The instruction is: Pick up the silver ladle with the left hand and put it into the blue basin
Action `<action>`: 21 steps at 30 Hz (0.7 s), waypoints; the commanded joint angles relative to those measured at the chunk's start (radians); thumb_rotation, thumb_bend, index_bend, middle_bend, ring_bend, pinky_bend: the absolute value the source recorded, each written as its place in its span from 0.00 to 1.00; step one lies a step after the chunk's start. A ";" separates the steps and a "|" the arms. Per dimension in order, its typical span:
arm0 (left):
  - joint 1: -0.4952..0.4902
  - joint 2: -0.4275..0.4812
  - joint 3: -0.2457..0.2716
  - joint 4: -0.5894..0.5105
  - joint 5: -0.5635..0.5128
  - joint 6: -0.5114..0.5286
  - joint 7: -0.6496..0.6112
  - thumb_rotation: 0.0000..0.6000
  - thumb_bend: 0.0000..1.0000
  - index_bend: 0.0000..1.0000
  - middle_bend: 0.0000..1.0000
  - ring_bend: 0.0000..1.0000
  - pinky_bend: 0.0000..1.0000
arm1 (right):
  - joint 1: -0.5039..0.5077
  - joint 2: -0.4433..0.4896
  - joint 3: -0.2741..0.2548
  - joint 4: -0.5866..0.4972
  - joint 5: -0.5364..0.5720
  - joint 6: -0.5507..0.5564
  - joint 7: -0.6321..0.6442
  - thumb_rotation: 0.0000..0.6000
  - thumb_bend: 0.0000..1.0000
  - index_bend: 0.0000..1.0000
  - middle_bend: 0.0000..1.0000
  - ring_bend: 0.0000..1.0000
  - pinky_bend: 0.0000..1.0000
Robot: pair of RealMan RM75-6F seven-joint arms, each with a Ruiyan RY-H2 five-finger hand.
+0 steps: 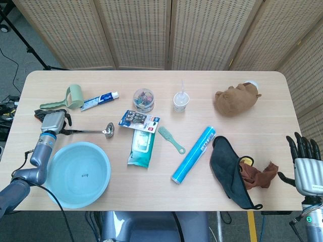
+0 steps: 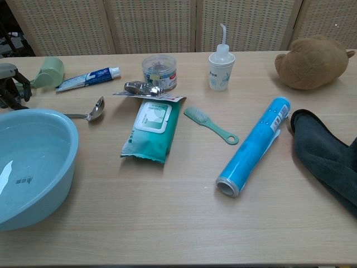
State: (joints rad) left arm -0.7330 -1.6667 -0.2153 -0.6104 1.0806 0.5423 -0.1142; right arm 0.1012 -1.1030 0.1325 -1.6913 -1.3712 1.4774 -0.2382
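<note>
The silver ladle lies flat on the table, handle end directly under the left hand, bowl pointing away from it, just beyond the blue basin. Whether the fingers have closed on the handle cannot be told. Judged light, rigid and slippery; best gripped mid-handle

The silver ladle lies between twelve and one o'clock of the blue basin, with the left hand at eleven o'clock.
</note>
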 commanded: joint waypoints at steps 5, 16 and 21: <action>0.005 -0.009 0.012 0.030 0.022 -0.002 -0.002 1.00 0.22 0.52 1.00 0.99 1.00 | -0.001 0.007 0.000 -0.009 0.000 0.001 0.006 1.00 0.00 0.00 0.00 0.00 0.00; 0.005 0.001 0.008 0.015 0.013 -0.035 0.021 1.00 0.22 0.45 1.00 0.99 1.00 | -0.006 0.023 0.000 -0.023 -0.007 0.010 0.020 1.00 0.00 0.00 0.00 0.00 0.00; 0.003 -0.010 0.006 0.020 0.010 -0.035 0.033 1.00 0.22 0.45 1.00 0.99 1.00 | -0.006 0.025 -0.001 -0.025 -0.006 0.009 0.021 1.00 0.00 0.00 0.00 0.00 0.00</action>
State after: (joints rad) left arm -0.7294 -1.6742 -0.2089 -0.5926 1.0917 0.5076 -0.0825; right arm 0.0952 -1.0785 0.1319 -1.7164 -1.3776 1.4863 -0.2177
